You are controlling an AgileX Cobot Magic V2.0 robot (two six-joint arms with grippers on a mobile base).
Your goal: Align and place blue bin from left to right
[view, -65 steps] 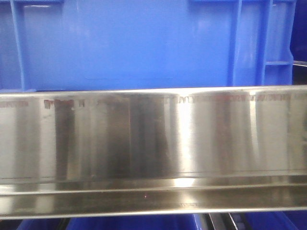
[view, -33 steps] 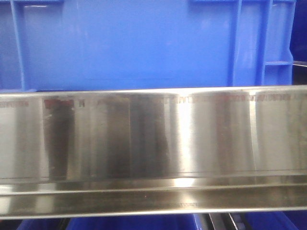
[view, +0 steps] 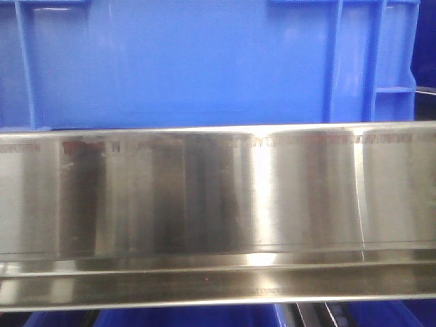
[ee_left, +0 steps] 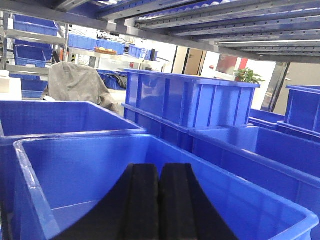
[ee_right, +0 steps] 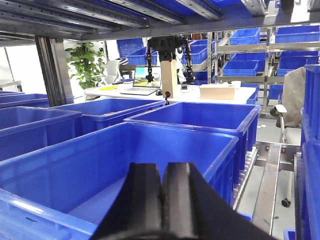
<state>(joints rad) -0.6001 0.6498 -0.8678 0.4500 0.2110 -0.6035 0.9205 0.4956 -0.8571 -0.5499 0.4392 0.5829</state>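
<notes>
In the front view the bin [view: 184, 65] fills the upper part of the picture, resting on a steel shelf whose bright front rail [view: 218, 197] runs across below it. At the bin's left a vertical rib is seen, then a broad smooth panel, then at the right more ribs and a boxy ledge near the upper corner.

The left hand [ee_left: 159, 200] is seen with its pads pressed together, holding nothing, above the open mouth of a bin [ee_left: 150, 165]; taller bins stand farther off to the right. The right hand [ee_right: 162, 200] is likewise closed on nothing, over another open bin [ee_right: 125, 160].

The bin is judged stiff, hard plastic, light if empty but bulky, so one hand alone would likely let it twist. The smooth panel is judged slippery; a hold on the rim or under the corner ledges, one hand at each end, is judged safer.
</notes>
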